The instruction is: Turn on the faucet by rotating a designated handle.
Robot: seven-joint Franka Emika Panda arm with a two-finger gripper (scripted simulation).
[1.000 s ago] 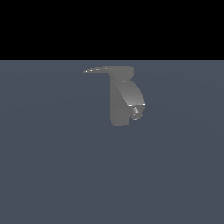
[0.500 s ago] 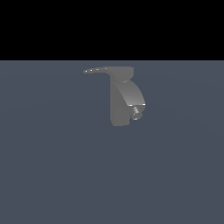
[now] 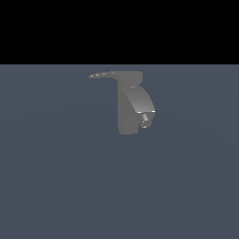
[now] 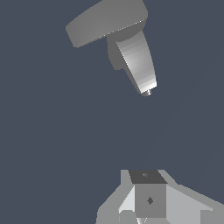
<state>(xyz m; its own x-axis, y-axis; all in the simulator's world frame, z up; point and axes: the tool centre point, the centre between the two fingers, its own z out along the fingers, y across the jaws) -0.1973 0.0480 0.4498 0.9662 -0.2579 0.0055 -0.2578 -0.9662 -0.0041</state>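
The grey faucet (image 3: 128, 113) stands upright on the flat floor in the exterior view, its curved spout ending in a round nozzle (image 3: 146, 120). From the top cap, the thin handle (image 3: 108, 74) reaches toward the exterior view's left and tapers to a point. The wrist view looks down on the faucet (image 4: 136, 57) with the handle (image 4: 103, 22) broad and flat above it. My gripper (image 4: 148, 189) shows only in the wrist view, apart from the faucet with bare floor between. Its fingertips appear pressed together with nothing held. The exterior view does not show the arm.
A plain blue-grey floor (image 3: 56, 186) surrounds the faucet on all sides. A black band fills the upper part of the exterior view.
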